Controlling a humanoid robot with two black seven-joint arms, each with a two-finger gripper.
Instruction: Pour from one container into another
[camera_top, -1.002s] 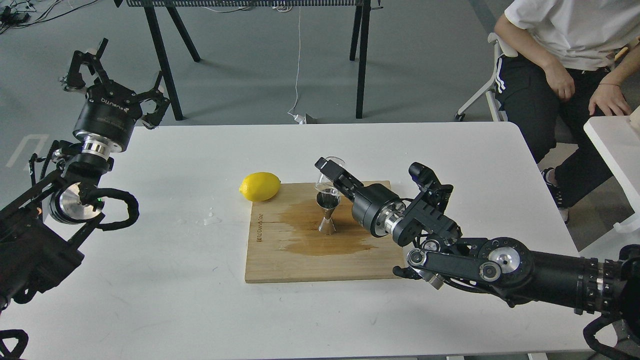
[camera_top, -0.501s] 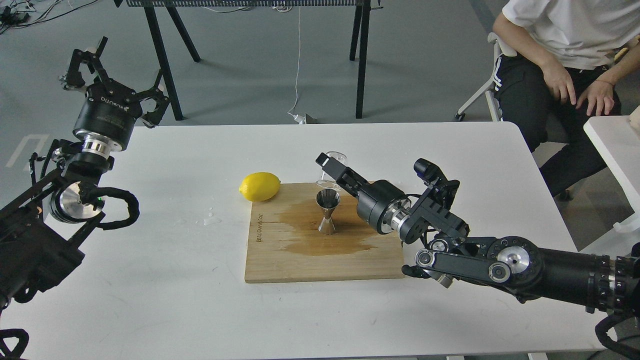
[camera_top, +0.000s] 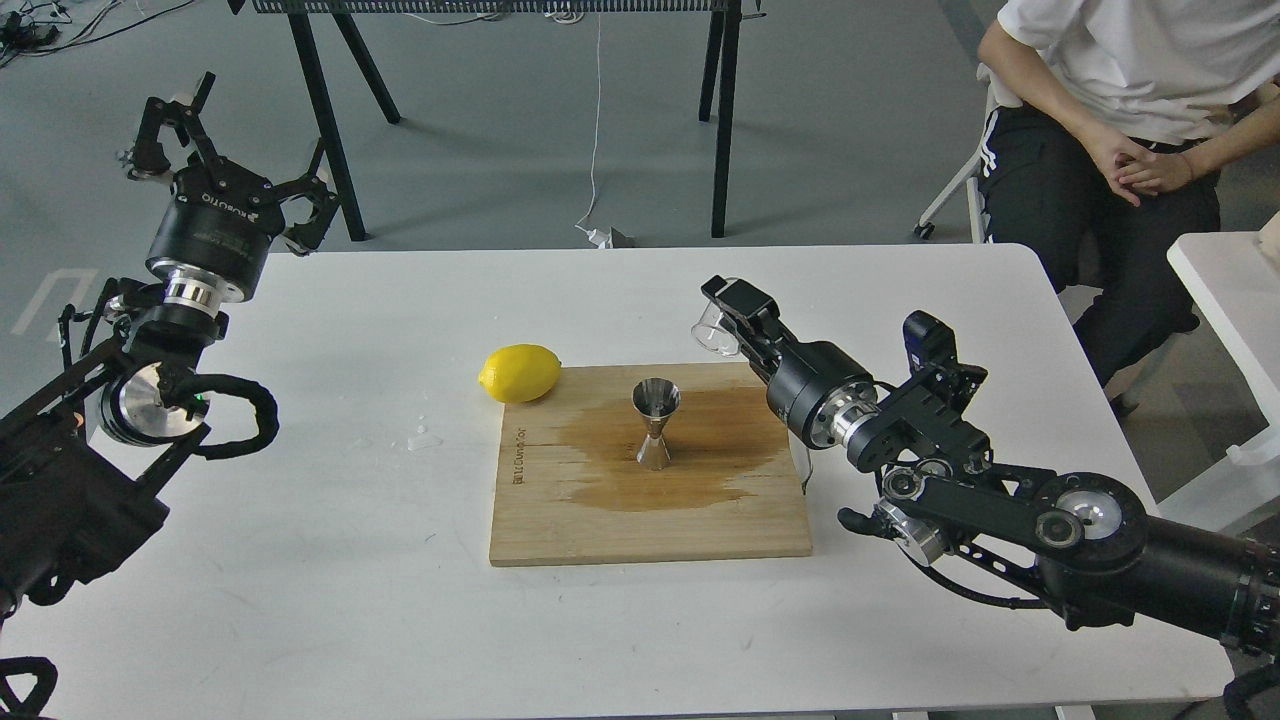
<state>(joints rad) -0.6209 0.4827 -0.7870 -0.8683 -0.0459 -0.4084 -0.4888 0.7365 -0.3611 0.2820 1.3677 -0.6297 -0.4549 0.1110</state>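
Note:
The shiny steel jigger (camera_top: 655, 424) stands upright in the middle of a wooden board (camera_top: 650, 520), on a dark wet stain. My right gripper (camera_top: 722, 316) is shut on the small clear glass cup (camera_top: 710, 329), held tilted just beyond the board's back right corner, well right of the jigger. My left gripper (camera_top: 215, 140) hangs open and empty, high over the table's back left corner, far from both containers.
A yellow lemon (camera_top: 520, 372) lies at the board's back left corner. Small drops of water (camera_top: 424, 438) sit on the white table (camera_top: 300, 600) left of the board. A seated person (camera_top: 1120, 110) is beyond the table's back right corner.
My right gripper has carried the glass cup away from above the jigger, to the right and slightly back. The left arm has stayed still. The person has folded their hands.

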